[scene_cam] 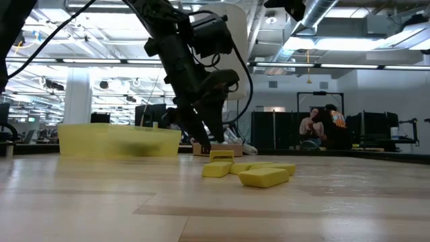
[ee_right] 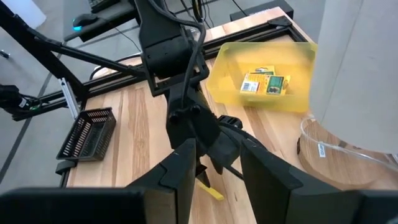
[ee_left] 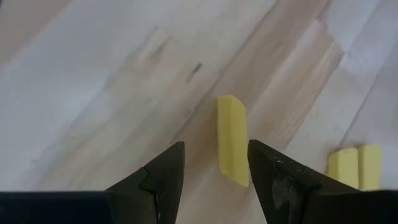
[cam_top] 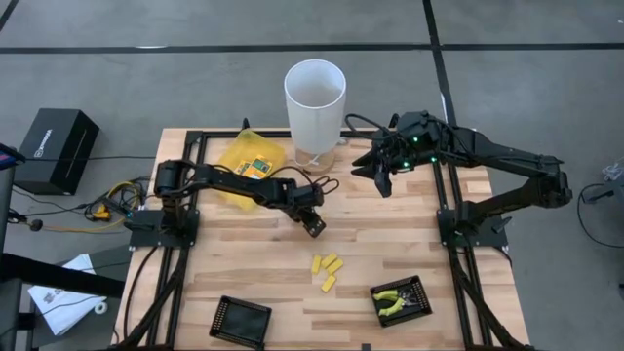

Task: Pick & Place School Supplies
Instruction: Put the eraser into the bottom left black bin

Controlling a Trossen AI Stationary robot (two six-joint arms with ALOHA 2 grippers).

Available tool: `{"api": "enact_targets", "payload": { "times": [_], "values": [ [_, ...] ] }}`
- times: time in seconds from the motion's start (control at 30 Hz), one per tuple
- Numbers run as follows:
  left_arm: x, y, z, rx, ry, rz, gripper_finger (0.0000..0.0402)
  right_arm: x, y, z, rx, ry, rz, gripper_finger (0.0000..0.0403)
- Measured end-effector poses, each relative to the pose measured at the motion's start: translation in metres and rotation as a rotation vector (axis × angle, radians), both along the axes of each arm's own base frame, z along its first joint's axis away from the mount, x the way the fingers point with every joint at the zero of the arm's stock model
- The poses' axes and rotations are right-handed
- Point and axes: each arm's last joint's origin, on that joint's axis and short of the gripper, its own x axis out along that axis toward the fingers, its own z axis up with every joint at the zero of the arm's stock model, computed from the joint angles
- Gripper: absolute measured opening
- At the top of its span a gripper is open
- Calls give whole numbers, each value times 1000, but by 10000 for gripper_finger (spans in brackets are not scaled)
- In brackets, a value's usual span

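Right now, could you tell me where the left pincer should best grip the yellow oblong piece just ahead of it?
Across its narrow width at mid-length, from above. The yellow oblong piece lies flat on the table, apart from the others, with the open left pincer roughly aligned to its long sides.

A pale wooden surface (cam_top: 390, 239) with a black frame stands on a grey concrete floor (cam_top: 146, 68) crossed by dark lines. Beyond the surface's left edge sits a black box (cam_top: 54, 146) among cables. Level across it, a large hall shows bright ceiling strip lights (scene_cam: 363, 65), exposed ducts (scene_cam: 322, 13) and people (scene_cam: 321, 128) seated by dark cabinets.
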Motion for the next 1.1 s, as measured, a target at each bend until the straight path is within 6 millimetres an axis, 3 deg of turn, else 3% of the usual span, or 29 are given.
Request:
{"api": "enact_targets", "payload": {
  "times": [0.3, 0.67, 1.1],
  "values": [
    [3, -14, -8, -36, 17, -51, 173, 0, 1, 0, 0, -2, 3, 119],
    [4, -9, -10, -20, 16, -54, 173, 0, 1, 0, 1, -3, 6, 119],
    [15, -13, -28, -52, 32, -72, 166, 1, 1, 1, 9, -12, 23, 119]
  ]
}}
